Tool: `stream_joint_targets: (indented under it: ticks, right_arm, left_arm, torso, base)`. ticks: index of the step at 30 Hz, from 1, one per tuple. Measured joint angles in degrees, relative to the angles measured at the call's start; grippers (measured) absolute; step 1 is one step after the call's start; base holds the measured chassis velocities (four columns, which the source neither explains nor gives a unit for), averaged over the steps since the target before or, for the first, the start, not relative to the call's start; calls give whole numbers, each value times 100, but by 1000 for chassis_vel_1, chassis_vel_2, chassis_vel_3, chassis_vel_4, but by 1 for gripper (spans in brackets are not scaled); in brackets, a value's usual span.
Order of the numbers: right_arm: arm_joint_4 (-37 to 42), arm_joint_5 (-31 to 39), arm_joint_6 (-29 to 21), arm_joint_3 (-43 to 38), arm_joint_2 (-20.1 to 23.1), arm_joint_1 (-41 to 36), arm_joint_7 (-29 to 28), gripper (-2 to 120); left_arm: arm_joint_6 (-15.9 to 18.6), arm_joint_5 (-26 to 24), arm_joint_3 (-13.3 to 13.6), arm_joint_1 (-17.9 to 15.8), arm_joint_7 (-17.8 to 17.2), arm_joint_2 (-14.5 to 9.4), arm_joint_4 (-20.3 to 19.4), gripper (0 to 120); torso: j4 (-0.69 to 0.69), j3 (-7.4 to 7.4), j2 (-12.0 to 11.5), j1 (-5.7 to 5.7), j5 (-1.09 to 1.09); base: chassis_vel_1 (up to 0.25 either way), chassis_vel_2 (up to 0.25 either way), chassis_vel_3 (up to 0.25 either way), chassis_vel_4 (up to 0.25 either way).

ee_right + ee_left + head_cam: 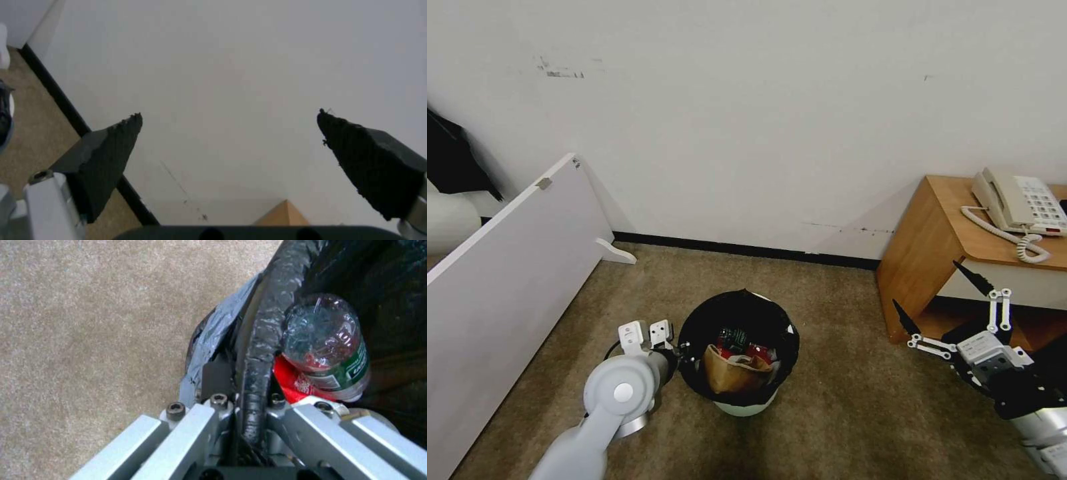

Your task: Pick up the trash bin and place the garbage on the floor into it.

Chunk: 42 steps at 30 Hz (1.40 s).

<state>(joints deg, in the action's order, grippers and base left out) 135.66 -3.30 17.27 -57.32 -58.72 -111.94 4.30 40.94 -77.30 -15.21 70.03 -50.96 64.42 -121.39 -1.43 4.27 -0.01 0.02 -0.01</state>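
While my left end effector [682, 352] clamps the trash bin [738, 350] rim at lower centre and my right end effector [940, 301] hangs apart, I judge remaining litter must be found next.

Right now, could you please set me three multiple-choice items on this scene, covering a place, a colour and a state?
1. Where is the telephone?
A. on the wooden table
B. on the carpet
C. in the bin

2. What colour is the bag lining the trash bin?
A. blue
B. black
C. white

3. How is the left gripper?
A. open in the air
B. shut on the bin's rim
C. shut on a bottle

Answers: 1 A, it rests on the tabletop; 2 B, the crinkled liner is black; 3 B, the left wrist view shows the rim clamped between its fingers.
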Motion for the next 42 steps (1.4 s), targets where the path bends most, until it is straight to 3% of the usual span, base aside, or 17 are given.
stream_joint_targets:
  ticks: [22, 42]
  right_arm:
    - [-89, 189, -67, 5, 95, 114, -48, 100]
    - [-85, 486, -102, 161, -66, 4, -102, 100]
  left_arm:
    - [11, 12, -264, 464, 35, -40, -472, 0]
    - [1, -93, -442, 431, 16, -94, -548, 0]
  torso:
    - [0, 0, 1, 0, 1]
    - [-1, 0, 1, 0, 0]
  base:
    - [0, 0, 0, 0]
    - [0, 0, 0, 0]
